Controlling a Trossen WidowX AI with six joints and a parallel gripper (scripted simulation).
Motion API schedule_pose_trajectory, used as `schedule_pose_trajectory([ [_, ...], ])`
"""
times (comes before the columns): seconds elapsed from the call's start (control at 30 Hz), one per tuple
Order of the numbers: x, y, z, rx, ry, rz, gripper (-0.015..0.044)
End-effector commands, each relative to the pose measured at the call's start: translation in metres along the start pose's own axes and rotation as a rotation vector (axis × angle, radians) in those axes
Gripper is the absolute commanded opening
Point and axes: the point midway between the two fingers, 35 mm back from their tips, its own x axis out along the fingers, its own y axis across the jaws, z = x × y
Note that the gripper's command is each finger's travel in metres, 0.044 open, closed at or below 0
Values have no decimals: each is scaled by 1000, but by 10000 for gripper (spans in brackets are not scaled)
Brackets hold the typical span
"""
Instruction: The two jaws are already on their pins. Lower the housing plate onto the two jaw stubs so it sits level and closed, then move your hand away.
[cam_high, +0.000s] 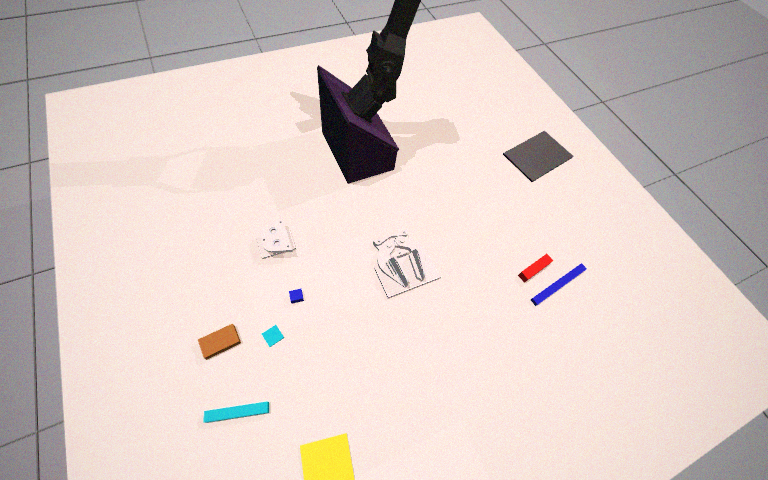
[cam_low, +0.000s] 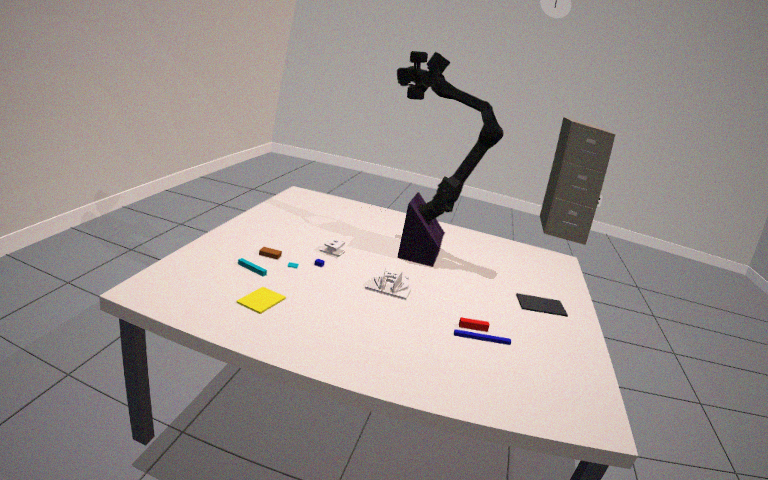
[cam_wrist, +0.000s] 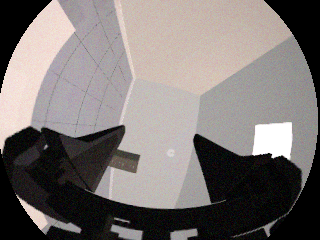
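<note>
The white housing plate (cam_high: 284, 237) (cam_low: 334, 243) has round holes and rests raised on a small white stand, apart from the jaw assembly. The two upright white jaws stand side by side on a white base plate (cam_high: 428, 275) (cam_low: 376, 288) near the middle of the table. Small details of their pins and stubs are too fine to tell. My gripper (cam_low: 416, 74) (cam_wrist: 160, 134) is open and empty, high above the table and far from both white pieces. The wrist view shows walls and floor between and beyond the fingers, with neither white piece in sight.
A brown block (cam_high: 219, 340), small blue cube (cam_high: 296, 295), cyan square (cam_high: 272, 335), cyan bar (cam_high: 236, 412) and yellow square (cam_high: 326, 457) lie on the housing plate's side. A red block (cam_high: 535, 267), blue bar (cam_high: 559, 284) and dark plate (cam_high: 538, 155) lie beyond the jaws.
</note>
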Motion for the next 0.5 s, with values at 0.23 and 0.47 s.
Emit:
schedule_pose_trajectory([
  [0.23, -12, 5, 61, 70, -157, 6, 440],
  [0.47, -23, 11, 99, 117, -255, 30, 440],
])
